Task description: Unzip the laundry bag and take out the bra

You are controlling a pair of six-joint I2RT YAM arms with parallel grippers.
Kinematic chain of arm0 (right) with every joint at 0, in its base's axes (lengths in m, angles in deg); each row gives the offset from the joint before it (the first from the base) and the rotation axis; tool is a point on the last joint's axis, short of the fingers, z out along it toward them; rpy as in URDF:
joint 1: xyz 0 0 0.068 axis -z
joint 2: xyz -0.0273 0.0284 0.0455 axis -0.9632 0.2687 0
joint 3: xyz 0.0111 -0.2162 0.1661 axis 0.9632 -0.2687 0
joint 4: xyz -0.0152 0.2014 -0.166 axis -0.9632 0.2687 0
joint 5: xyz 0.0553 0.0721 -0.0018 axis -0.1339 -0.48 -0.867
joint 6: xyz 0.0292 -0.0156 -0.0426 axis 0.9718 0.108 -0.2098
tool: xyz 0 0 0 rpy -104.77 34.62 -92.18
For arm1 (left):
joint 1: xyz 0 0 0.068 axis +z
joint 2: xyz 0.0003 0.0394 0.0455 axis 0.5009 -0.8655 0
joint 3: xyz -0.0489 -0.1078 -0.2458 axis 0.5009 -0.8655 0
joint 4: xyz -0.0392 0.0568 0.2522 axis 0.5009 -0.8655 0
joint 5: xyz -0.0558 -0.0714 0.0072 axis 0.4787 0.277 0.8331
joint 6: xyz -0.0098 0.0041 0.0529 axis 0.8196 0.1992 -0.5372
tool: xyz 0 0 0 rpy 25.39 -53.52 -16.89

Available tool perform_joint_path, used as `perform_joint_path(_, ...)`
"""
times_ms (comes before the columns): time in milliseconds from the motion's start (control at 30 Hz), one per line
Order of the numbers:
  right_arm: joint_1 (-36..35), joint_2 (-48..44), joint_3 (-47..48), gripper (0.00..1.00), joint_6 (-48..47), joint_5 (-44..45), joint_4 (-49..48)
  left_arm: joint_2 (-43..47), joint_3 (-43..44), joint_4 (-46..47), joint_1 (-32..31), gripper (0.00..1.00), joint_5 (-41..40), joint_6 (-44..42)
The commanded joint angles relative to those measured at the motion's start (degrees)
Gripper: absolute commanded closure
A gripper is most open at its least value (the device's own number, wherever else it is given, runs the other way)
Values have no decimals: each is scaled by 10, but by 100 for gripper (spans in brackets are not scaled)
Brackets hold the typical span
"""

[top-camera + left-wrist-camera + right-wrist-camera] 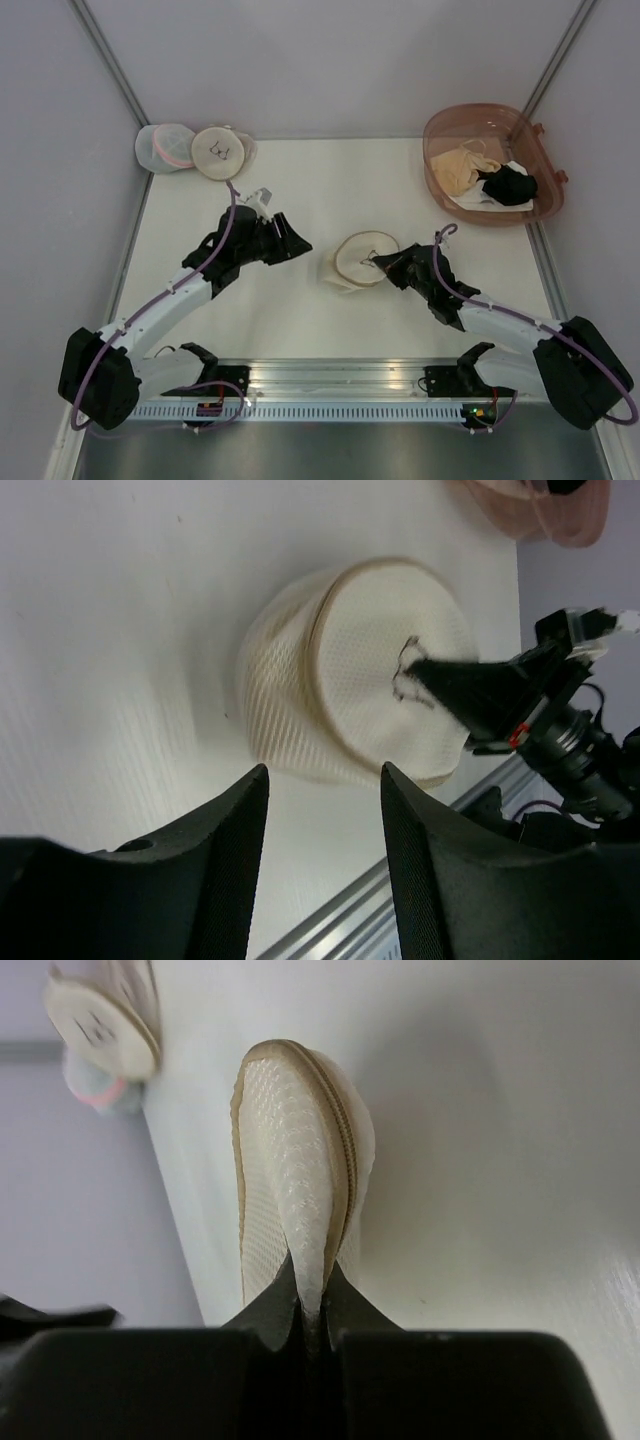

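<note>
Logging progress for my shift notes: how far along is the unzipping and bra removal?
Done: nothing finished; the zipper looks closed and no bra shows. In hand: the right gripper pinches the mesh of the laundry bag; the left gripper is open, apart from it. Left: unzip, pull the bra out.

The laundry bag (358,262) is cream-beige mesh with a tan zipper rim and a black line drawing. The surface (330,190) under it is white. The tub (432,165) beyond the bag is translucent pinkish-brown.
</note>
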Motion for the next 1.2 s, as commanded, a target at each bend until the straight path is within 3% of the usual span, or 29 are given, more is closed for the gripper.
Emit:
perform_joint_path(0, -2, -80, 2, 100, 119, 167, 37, 42, -58, 91, -43, 46, 4, 141)
perform_joint_path(67, -2, -97, -2, 100, 133, 179, 48, 47, -78, 102, -79, 46, -7, 172)
perform_joint_path(267, -2, -93, -7, 100, 153, 167, 43, 14, -145, 289, -162, 44, -35, 294)
perform_joint_path(367, -2, -84, -15, 100, 161, 150, 35, -3, -153, 356, -186, 37, -65, 321)
perform_joint_path(433, -2, -80, -25, 100, 166, 145, 20, -16, -151, 385, -198, 21, -76, 343)
perform_joint_path(500, -2, -74, -29, 100, 169, 140, 5, -47, -131, 402, -209, 15, -73, 360)
perform_joint_path(700, -3, -60, -44, 100, 167, 129, -43, -142, -120, 489, -225, 13, -32, 432)
perform_joint_path(1167, -2, -45, -70, 100, 158, 130, -118, -203, -84, 484, -269, 12, -44, 475)
